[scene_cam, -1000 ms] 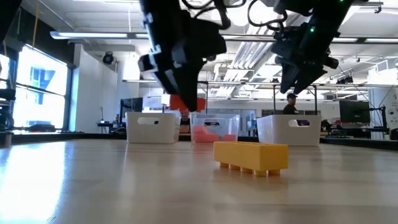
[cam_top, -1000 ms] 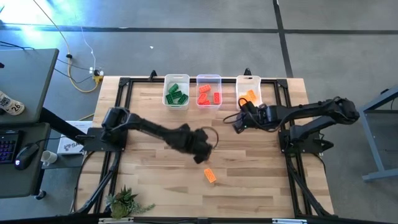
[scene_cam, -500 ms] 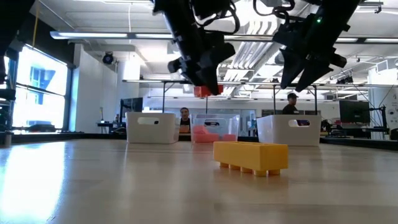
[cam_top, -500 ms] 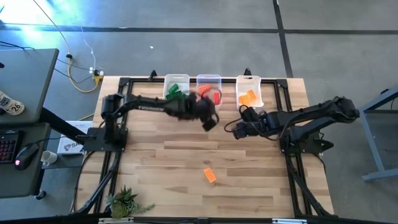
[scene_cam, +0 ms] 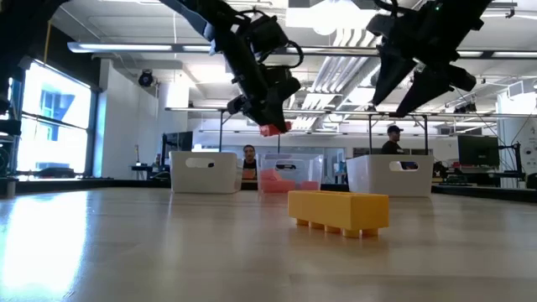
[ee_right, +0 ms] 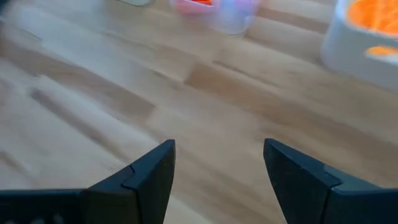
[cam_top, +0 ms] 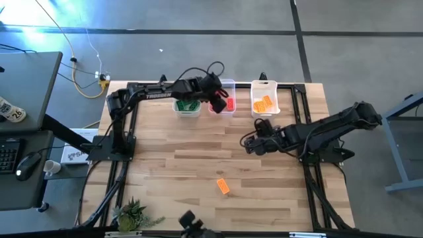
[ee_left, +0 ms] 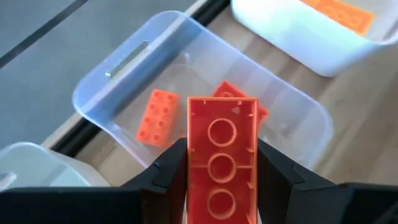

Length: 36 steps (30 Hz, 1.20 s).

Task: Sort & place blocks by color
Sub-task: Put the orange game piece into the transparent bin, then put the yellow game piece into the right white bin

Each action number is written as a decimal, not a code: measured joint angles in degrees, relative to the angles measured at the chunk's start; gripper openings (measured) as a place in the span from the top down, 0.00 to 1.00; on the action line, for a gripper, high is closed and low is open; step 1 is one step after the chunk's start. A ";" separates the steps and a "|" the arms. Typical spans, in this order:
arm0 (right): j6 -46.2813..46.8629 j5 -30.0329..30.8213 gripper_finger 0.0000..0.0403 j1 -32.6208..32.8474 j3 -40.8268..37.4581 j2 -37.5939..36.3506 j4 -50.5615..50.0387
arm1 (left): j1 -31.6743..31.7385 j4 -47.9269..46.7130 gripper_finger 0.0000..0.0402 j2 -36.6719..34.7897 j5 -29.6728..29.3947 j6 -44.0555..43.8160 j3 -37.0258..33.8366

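My left gripper (cam_top: 217, 103) hangs over the middle clear bin (cam_top: 223, 84) at the table's far edge, shut on a red block (ee_left: 222, 143). That bin (ee_left: 124, 81) holds three red blocks (ee_left: 158, 116). To its left stands a bin with green blocks (cam_top: 187, 100), to its right a white bin with orange blocks (cam_top: 264, 102). One orange block (cam_top: 223, 186) lies flat on the table near the middle front, studs down in the low view (scene_cam: 338, 210). My right gripper (cam_top: 250, 142) is open above bare wood, right of centre, with nothing between its fingers (ee_right: 149, 174). My left gripper pinches the red block by its two long sides (ee_left: 190, 163) between its two fingers, which lie along the block. The block's hollow underside (ee_left: 221, 168) faces the wrist camera. The fingers slant down toward the table's far edge. The block (scene_cam: 273, 129) is lifted clear, above the middle bin.
Black frame rails (cam_top: 132, 99) run along the table's edges around the bins. A small plant (cam_top: 132, 215) sits at the near left corner. Bare wood lies between the bins and the orange block. People stand in the room beyond the table (scene_cam: 392, 138).
My left gripper has swung with the red block from the table's middle toward the far edge, rising a little, and now hangs over the middle bin. My right gripper has drifted a short way toward the near edge and rolled, staying open.
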 joint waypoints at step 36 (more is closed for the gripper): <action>-0.81 0.69 0.42 14.42 0.00 9.18 18.83 | 3.61 3.36 0.61 0.44 11.63 1.07 -0.02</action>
